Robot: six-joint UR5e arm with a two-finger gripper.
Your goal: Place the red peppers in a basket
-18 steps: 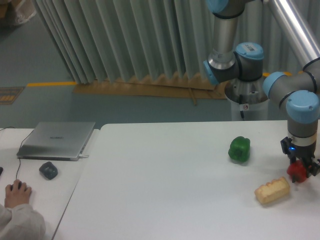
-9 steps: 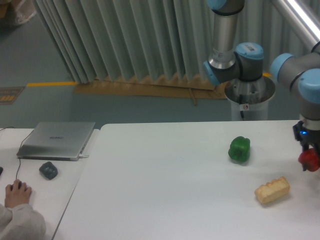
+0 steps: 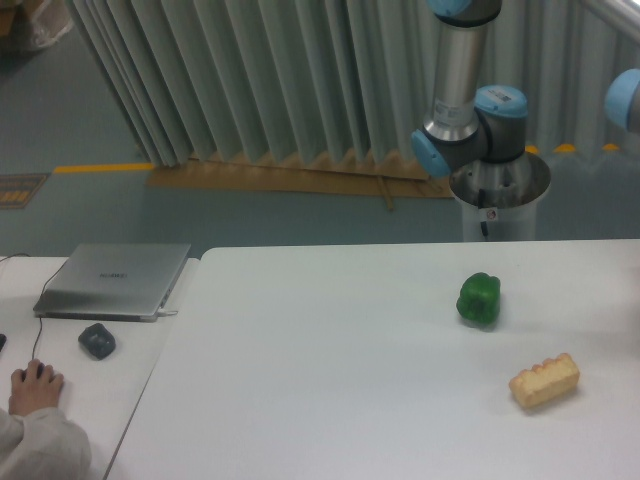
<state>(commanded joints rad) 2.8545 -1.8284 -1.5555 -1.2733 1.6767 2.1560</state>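
Note:
The red pepper is out of view, and so is the gripper: both lie past the right edge of the picture. Only the arm's upright link point(image 3: 458, 60), its blue-capped joint point(image 3: 478, 135) and a sliver of another joint point(image 3: 628, 98) at the right edge show. No basket is in view.
A green bell pepper point(image 3: 479, 298) sits on the white table point(image 3: 330, 380) right of centre. A tan ridged bread-like block point(image 3: 545, 380) lies nearer the front right. On the left desk are a closed laptop point(image 3: 113, 279), a dark object point(image 3: 97, 341) and a person's hand point(image 3: 35, 386).
The gripper, shut on the red pepper, rose and moved right from beside the tan block until both left the picture. The green pepper and tan block have not moved.

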